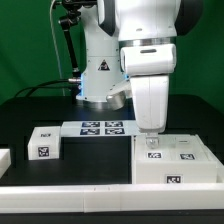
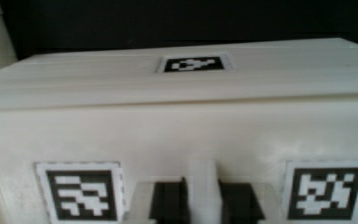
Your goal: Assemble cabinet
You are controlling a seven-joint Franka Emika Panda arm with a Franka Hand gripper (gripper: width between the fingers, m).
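Note:
The cabinet [image 1: 178,163] is a large white box with square tags, standing on the black table at the exterior view's right. It fills the wrist view [image 2: 176,115], with two tags on top and one on its front face. My gripper [image 1: 150,131] points straight down at the box's left part. In the wrist view my gripper [image 2: 197,202] shows two dark fingers [image 2: 165,203] close together with a narrow white strip of the box between them. A smaller white tagged piece [image 1: 44,143] lies on the table to the exterior view's left, apart from the box.
The marker board [image 1: 101,127] lies flat behind, between the small piece and the cabinet. A long white rail [image 1: 90,194] runs along the table's front edge. Another white piece [image 1: 4,158] shows at the far left edge. The arm's base [image 1: 100,75] stands at the back.

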